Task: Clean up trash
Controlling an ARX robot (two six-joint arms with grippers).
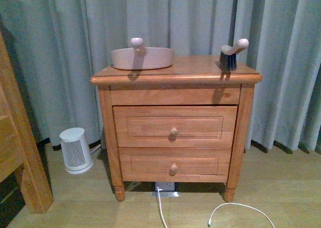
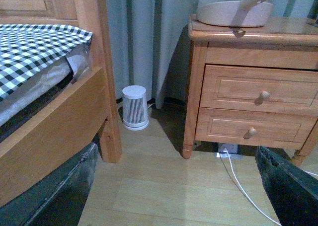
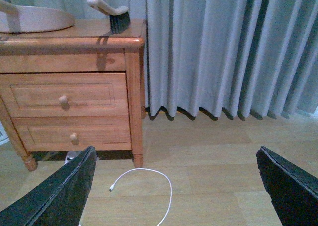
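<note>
No trash shows in any view; it is hidden or out of view. A pink dustpan (image 1: 143, 57) rests on the left half of the wooden nightstand (image 1: 175, 120), also seen as the dustpan (image 2: 236, 12) and the dustpan (image 3: 32, 18). A brush (image 1: 231, 53) with a pink handle and dark bristles stands on the nightstand's right half, the same brush (image 3: 113, 15). My left gripper (image 2: 174, 191) is open above bare floor, away from the nightstand. My right gripper (image 3: 176, 186) is open above the floor by a white cable (image 3: 149, 186). Neither arm appears in the front view.
A small white heater (image 1: 75, 150) stands on the floor left of the nightstand. A wooden bed frame (image 2: 54, 131) with a checked cover (image 2: 30, 47) fills the left. Grey curtains (image 1: 200, 17) hang behind. A wall plug and white cable (image 1: 160, 208) lie under the nightstand.
</note>
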